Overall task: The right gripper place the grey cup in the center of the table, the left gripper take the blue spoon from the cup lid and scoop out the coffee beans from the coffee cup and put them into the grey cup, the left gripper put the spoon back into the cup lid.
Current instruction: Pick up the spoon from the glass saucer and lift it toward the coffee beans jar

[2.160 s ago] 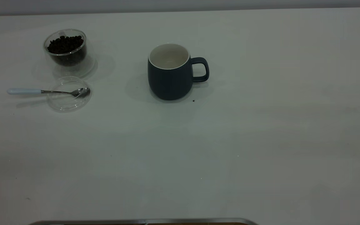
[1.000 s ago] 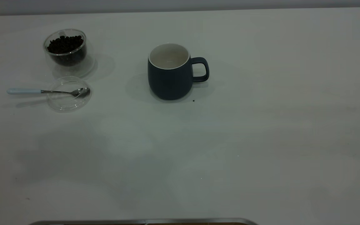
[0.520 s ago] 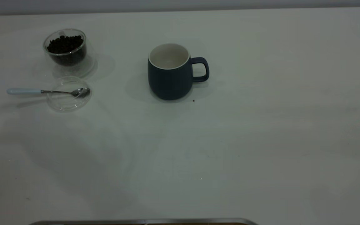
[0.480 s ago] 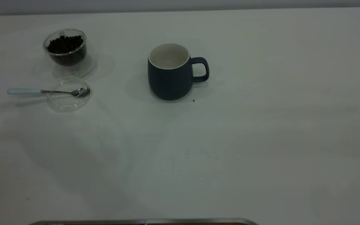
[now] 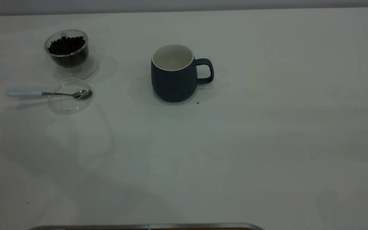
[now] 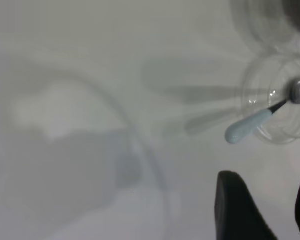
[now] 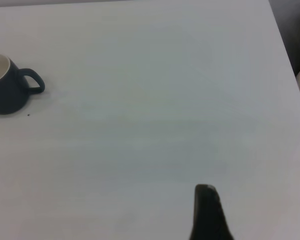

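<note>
Dim, even overhead light; soft shadows on table (image 5: 267,127); left wrist view blurred.

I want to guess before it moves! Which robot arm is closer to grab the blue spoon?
Probably the left. Its tool hangs open close to the blue spoon, whose bowl rests in the cup lid. The right tool is far off, with only the grey cup in its view.

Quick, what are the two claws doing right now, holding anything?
Left gripper: open, empty, hovering near the spoon handle.
Right gripper: only one finger shows, far from the mug; it is open.
</note>
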Motion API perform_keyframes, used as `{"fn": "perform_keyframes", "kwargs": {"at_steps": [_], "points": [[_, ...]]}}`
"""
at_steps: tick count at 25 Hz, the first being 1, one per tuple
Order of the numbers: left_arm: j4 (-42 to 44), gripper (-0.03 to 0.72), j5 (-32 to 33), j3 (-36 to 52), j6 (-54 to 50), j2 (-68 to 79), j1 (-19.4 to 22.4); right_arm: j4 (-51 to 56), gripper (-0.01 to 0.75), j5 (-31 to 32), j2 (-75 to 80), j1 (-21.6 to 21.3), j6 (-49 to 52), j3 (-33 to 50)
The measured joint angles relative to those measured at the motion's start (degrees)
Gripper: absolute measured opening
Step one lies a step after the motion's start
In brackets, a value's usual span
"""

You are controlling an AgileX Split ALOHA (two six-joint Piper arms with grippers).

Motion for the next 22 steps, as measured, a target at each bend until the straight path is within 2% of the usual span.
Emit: {"fn": "perform_keyframes", "kwargs": {"at_steps": [3, 8, 10, 17, 22], "points": [[-4.2, 0.416, -0.6, 0.0, 2.2, 0.8, 0.0, 0.0, 0.532, 0.0, 0.0, 0.0, 0.0, 0.0], [-9.4, 0.622, -2.8, -0.1, 2.8, 3.9, 0.0, 0.0, 0.532, 0.0, 0.0, 0.0, 0.0, 0.0], [-11.3, 0.656, -4.2, -0.1, 3.0, 5.0, 0.0, 0.0, 0.532, 0.0, 0.0, 0.0, 0.0, 0.0], [-14.7, 0.643, -3.9, -1.0, 7.4, 8.4, 0.0, 0.0, 0.532, 0.0, 0.0, 0.0, 0.0, 0.0], [-14.8, 0.603, 1.8, -3.8, 8.2, 14.0, 0.0, 0.0, 0.532, 0.0, 0.0, 0.0, 0.0, 0.0]]}}
